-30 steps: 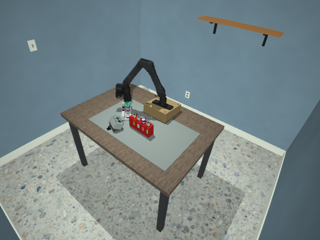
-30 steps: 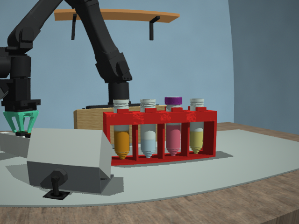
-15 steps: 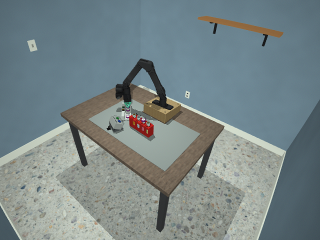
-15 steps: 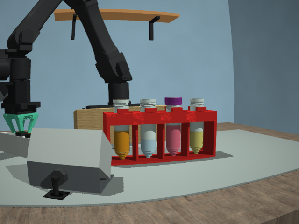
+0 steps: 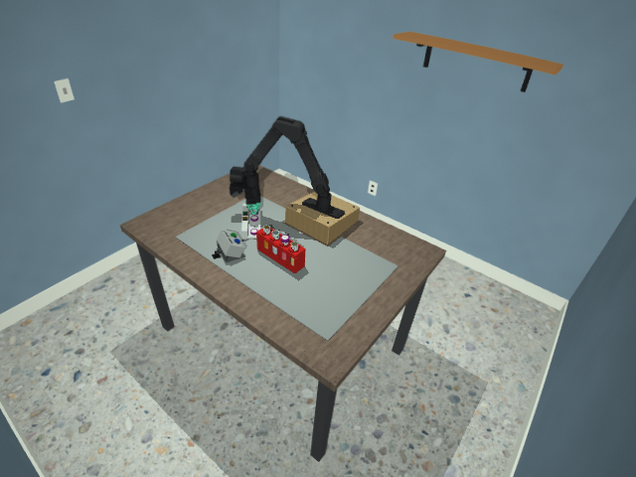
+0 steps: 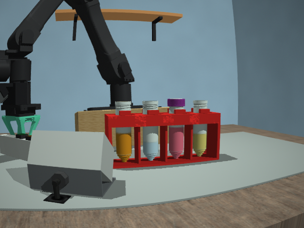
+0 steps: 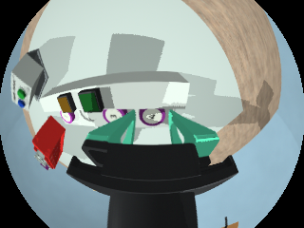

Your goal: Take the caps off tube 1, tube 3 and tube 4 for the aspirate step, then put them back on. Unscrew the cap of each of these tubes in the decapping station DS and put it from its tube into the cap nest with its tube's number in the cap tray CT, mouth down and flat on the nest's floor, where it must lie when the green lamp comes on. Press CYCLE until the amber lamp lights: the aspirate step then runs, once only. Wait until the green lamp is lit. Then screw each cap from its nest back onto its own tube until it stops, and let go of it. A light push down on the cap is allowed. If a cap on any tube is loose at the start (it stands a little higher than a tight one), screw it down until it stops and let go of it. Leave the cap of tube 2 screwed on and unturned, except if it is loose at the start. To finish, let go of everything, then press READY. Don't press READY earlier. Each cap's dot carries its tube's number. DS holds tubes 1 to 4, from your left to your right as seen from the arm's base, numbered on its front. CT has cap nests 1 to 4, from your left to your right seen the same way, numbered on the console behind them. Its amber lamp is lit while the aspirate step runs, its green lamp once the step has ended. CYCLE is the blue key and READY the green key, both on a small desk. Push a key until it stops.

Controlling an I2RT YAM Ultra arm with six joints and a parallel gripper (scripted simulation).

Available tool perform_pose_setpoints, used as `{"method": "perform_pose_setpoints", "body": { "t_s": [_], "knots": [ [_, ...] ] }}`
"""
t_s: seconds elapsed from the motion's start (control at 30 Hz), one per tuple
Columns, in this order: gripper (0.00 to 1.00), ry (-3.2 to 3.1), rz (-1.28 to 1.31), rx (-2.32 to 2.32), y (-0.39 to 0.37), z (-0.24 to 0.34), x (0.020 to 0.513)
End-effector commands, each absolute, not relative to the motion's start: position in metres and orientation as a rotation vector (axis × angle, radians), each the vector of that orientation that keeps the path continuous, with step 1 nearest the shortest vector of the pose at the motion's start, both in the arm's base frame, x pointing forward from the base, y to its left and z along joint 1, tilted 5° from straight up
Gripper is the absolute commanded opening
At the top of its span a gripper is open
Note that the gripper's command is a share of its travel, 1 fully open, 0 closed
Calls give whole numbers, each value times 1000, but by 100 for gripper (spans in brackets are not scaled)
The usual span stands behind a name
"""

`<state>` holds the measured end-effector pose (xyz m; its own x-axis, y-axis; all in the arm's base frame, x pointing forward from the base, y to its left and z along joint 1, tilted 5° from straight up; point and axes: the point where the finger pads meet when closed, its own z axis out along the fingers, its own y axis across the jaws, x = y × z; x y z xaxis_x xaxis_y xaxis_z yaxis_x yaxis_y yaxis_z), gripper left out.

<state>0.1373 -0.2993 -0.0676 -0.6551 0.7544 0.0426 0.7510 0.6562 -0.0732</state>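
The red decapping station (image 5: 279, 253) (image 6: 162, 118) (image 7: 51, 141) holds four tubes. In the exterior view the orange tube (image 6: 122, 105), the blue tube (image 6: 150, 104) and the yellow tube (image 6: 200, 103) stand with bare threaded necks. The pink tube bears a purple cap (image 6: 175, 101). My gripper (image 5: 252, 210) (image 6: 23, 136) (image 7: 152, 113) is low over the cap tray (image 6: 12, 147), with its fingers spread open. In the wrist view a purple-rimmed cap (image 7: 151, 116) lies in a nest between the fingers, and two more caps (image 7: 113, 114) (image 7: 71, 116) lie in nests to its left. The amber lamp (image 7: 66, 103) and the green lamp (image 7: 90, 99) look dark.
The grey key desk (image 5: 231, 241) (image 6: 66, 156) (image 7: 28, 83) with the green and blue keys stands beside the tray and the station. The arm stands on a wooden box (image 5: 321, 221) (image 6: 90, 120) behind the station.
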Motion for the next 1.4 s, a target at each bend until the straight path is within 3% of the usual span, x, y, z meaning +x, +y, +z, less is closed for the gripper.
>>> {"method": "perform_pose_setpoints", "body": {
  "t_s": [0.0,1.03,1.3,1.33,1.37],
  "knots": [
    [47,-2805,85,-1274,-302,-65,139],
    [47,-2806,85,-1274,-299,70,149],
    [47,-2806,85,-1274,-298,73,150],
    [0,-2854,81,-1156,-295,71,157],
    [0,-2854,81,-1156,-295,71,157]
  ]
}}
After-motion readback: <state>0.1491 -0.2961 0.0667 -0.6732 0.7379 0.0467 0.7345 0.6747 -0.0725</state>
